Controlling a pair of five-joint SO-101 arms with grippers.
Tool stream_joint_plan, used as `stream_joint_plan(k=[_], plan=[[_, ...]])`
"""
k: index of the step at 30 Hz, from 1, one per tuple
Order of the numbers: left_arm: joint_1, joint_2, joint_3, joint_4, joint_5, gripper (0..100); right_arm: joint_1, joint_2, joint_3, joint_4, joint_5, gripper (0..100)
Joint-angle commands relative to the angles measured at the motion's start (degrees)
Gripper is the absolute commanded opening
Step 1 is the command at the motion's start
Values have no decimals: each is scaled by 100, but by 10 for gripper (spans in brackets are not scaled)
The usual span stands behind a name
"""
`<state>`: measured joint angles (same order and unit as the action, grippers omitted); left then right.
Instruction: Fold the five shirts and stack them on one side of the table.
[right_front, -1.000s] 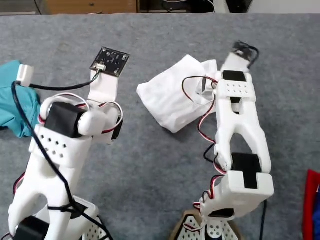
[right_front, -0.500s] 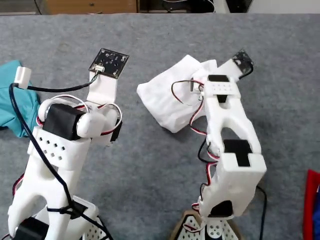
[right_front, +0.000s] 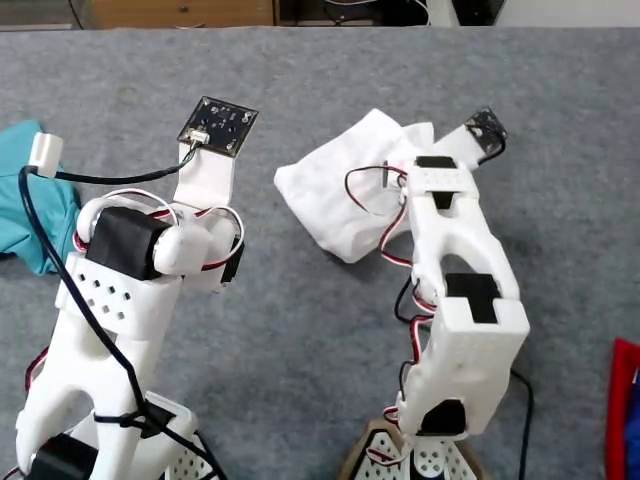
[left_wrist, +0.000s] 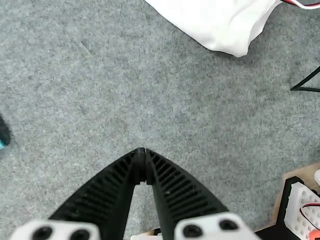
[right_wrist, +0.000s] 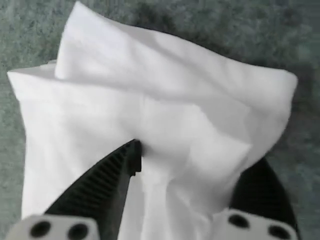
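Right wrist view: right pincer spread wide, straddling a raised fold of white shirt; cloth between the fingers, not clamped. Shirt roughly folded, mid-table, on grey table. Left pincer closed, empty, over bare table near the shirt's corner. Teal shirt crumpled at far left edge; red cloth at right edge. Risk, as judged: pinch catching the top layer alone, fold opening on lift; wires snagging cloth.
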<state>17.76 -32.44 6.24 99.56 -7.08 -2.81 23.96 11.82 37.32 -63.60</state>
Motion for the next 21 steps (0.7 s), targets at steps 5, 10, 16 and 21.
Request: stream_joint_plan(k=[5,10,16,21], plan=[[-53,-145,-26,35,-53,19,-31,4,-277,264,387,14],[-53,-145,-26,35,-53,19,242,-101,-277,580,387,5],[-53,-145,-70,35,-53,19,716,-690,-277,1345,387,5],[-53,-145,-70,35,-53,19,1385,-1314,-277,1538,624,5]])
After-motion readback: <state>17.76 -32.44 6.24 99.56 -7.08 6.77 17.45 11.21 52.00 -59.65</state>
